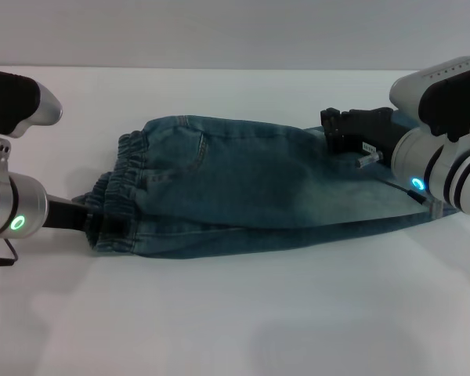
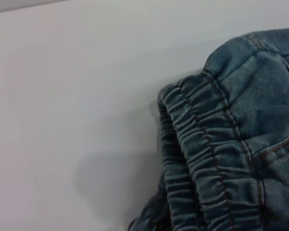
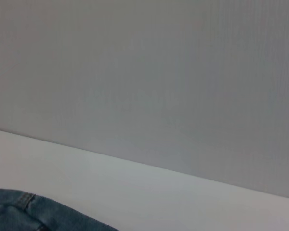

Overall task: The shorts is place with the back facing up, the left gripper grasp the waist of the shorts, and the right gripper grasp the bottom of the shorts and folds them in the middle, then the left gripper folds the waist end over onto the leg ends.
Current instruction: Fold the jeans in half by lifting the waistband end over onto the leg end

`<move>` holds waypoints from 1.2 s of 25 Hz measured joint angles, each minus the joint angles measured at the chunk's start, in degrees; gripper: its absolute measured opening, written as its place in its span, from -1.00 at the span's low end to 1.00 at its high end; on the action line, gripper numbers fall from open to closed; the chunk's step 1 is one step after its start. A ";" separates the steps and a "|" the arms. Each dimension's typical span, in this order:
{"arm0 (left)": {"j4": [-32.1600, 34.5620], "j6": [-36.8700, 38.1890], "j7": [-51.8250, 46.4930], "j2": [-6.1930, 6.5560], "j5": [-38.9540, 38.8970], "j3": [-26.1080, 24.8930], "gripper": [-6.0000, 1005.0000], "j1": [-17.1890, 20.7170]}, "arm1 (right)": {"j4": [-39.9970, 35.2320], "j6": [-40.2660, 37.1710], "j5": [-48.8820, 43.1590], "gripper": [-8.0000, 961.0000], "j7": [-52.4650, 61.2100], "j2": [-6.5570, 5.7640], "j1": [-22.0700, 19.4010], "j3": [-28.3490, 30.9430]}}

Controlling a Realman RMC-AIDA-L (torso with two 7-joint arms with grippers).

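Note:
The blue denim shorts (image 1: 251,188) lie folded lengthwise on the white table (image 1: 235,313), with one back pocket facing up. The gathered waist (image 1: 121,188) points to the left. My left gripper (image 1: 90,215) reaches into the near corner of the waist, which bunches up around its black fingers. In the left wrist view the elastic waistband (image 2: 202,159) is doubled over. My right gripper (image 1: 337,133) sits at the far edge of the leg end. The right arm covers most of the hems. The right wrist view catches only a strip of denim (image 3: 29,214).
The white table runs back to a grey wall (image 1: 235,31). Bare tabletop lies in front of the shorts and to their far left. A thin cable (image 1: 0,258) hangs by the left arm.

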 joint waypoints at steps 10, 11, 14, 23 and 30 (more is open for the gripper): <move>-0.03 -1.05 -0.04 -0.05 -0.27 0.84 0.57 -0.26 | -0.10 0.02 0.04 -0.99 0.00 0.01 -0.03 -0.12; -0.14 -1.05 0.05 -0.02 -0.28 0.94 0.57 -0.35 | -0.18 0.06 0.05 -0.99 0.00 0.03 -0.06 -0.12; 0.14 -0.58 0.14 0.06 -0.28 1.12 0.56 -0.69 | -0.29 0.45 0.09 -0.99 0.00 0.07 -0.09 -0.01; -0.14 -0.42 0.17 0.04 -0.21 1.23 0.02 -0.49 | -0.67 0.82 0.16 -0.99 0.14 0.09 -0.43 0.01; -1.70 -0.87 0.17 -0.01 -0.19 1.36 -0.75 -0.20 | -0.82 1.34 0.16 -0.99 0.23 0.15 -0.61 0.07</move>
